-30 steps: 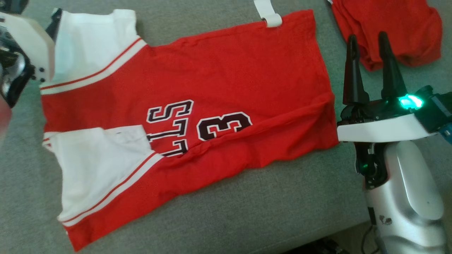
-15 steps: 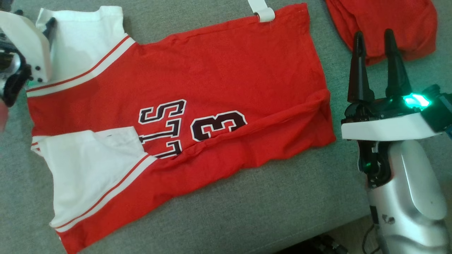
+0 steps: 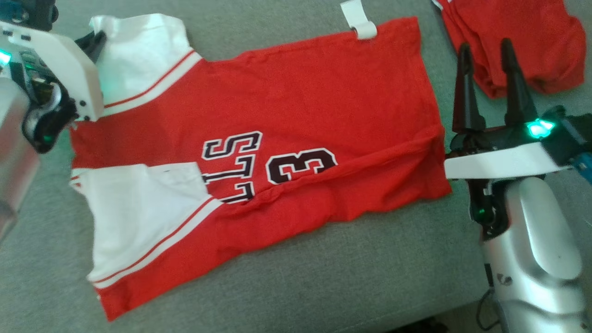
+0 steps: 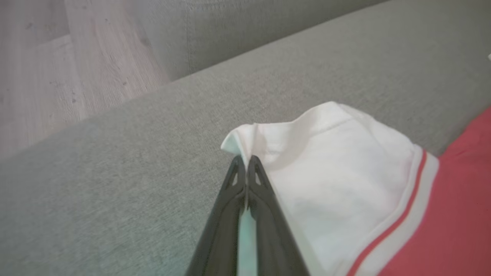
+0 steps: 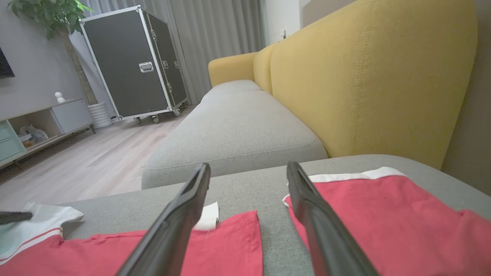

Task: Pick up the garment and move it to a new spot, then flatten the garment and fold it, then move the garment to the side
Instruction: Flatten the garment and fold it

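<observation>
**Head view to wrists: one sleeve pinched, the fold half begun**

Head view: the garment, a red jersey with white sleeves, lies spread and mostly smooth on the grey cushion. It sits between the two grippers. The left gripper is closed on the outer corner of the far sleeve. The near sleeve is already turned in over the lettering, and a long crease runs toward the right gripper. That gripper hovers just beside the hem, spread wide and empty. A second red garment lies past its fingertips. Judging from this, relocating and flattening look done and the folding is partway through.

Left wrist view: the left gripper has its fingers pressed together on the sleeve's bunched corner. The cloth lifts slightly just ahead of the tips. The rest of the sleeve and the red body trail off to the gripper's right. So the grip appears secure for drawing this sleeve inward.

Right wrist view: the right gripper has its jaws apart with nothing between them. The garment's hem lies below its left finger, and the second red garment lies under its right finger. A strip of cushion separates the two.

What is left, as I judge it: this sleeve fold, the body folds, and then the shift to the side.
</observation>
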You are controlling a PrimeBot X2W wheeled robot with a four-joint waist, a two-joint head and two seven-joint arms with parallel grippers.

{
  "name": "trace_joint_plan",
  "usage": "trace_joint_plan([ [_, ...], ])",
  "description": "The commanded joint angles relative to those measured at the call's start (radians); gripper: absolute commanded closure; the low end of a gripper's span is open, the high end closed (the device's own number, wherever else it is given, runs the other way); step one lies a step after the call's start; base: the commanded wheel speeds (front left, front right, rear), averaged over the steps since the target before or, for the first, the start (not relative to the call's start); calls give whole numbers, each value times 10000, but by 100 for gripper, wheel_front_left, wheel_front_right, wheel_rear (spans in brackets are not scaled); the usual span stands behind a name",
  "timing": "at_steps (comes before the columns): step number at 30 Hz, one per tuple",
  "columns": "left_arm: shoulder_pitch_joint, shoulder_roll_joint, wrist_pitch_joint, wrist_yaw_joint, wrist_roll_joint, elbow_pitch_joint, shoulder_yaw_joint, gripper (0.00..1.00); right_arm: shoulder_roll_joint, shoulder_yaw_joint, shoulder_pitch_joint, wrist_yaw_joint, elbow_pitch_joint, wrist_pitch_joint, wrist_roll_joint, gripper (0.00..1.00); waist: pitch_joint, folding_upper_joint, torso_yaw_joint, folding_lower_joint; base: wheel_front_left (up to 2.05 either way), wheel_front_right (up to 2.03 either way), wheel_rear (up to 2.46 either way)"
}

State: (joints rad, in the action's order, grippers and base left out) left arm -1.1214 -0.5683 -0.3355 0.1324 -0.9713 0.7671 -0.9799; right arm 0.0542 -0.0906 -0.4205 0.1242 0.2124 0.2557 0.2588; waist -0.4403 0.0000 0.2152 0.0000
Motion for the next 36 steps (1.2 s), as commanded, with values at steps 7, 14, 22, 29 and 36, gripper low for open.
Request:
trace_joint_plan([
  [7,-83,155,2531,-18,44,-423,322,100,609,-344,-808,65,1016,-403,-621,0,1115,0,-1190,0,0,0,0],
  [14,229,416,3645,-18,362,-1219,-123,100,1676,-572,-1905,65,2898,-2110,-154,0,1458,0,-2198,0,0,0,0],
  [22,519,651,3733,-17,520,-2208,-602,100,2727,-1316,-2988,65,5268,-3616,31,0,1343,0,-2974,0,0,0,0],
  [29,502,729,3632,-17,895,-2589,-1183,100,3194,-2342,-3655,65,6654,-3996,130,0,1141,0,-3271,0,0,0,0],
  [36,232,756,3613,-17,769,-2622,-1225,100,3289,-2961,-4440,65,7622,-4050,258,0,833,0,-3353,0,0,0,0],
])
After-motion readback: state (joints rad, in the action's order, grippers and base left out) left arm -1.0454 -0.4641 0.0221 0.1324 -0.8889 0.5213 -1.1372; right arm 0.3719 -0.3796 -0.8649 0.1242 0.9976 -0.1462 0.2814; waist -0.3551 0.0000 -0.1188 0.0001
